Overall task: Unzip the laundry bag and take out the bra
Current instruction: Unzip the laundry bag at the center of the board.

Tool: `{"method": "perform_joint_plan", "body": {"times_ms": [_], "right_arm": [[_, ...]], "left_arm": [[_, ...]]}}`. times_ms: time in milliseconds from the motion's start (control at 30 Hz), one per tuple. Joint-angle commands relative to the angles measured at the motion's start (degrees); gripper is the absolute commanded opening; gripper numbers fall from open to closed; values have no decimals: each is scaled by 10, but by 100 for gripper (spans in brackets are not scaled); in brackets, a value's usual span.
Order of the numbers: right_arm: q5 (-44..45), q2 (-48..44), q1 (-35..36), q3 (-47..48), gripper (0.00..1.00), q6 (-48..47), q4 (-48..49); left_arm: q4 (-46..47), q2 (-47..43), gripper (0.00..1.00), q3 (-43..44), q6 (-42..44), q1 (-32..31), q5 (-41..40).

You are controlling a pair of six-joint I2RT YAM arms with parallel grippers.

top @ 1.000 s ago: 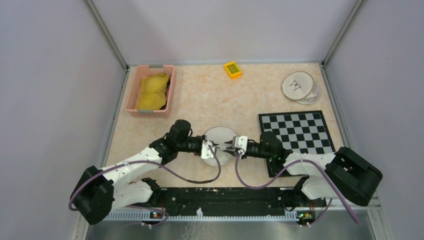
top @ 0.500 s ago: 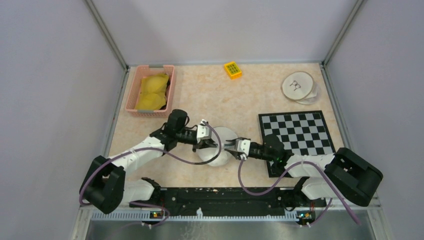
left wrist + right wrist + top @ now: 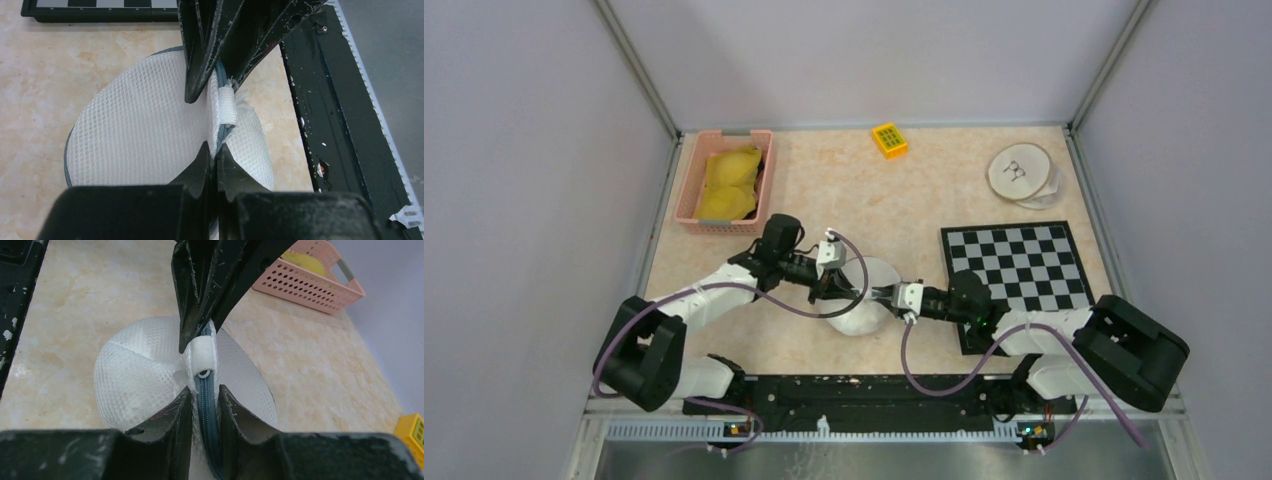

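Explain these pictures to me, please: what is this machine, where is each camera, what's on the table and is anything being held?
Two robot arms are bolted at the near edge of a table, each ending in a two-finger gripper. The overhead picture looks down from behind them; the other two come from a camera on each wrist, so each shows its own fingers at the bottom and the other arm's at the top. On the table are a round white mesh laundry bag, a pink basket holding something yellow, a chessboard, a small yellow block and some round discs. The left gripper is shut on the bag's edge by the zip. The fingers of the right gripper straddle the zip; whether they grip it I cannot tell.
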Motion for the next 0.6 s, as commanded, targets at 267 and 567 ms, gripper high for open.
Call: {"method": "perform_joint_plan", "body": {"times_ms": [267,567], "right_arm": [[-3,5,9,30,0,29,8],[10,6,9,34,0,85,7]], "left_arm": [[13,19,44,21,-192,41,52],[203,-76,62,-76,-391,58,-22]]}}
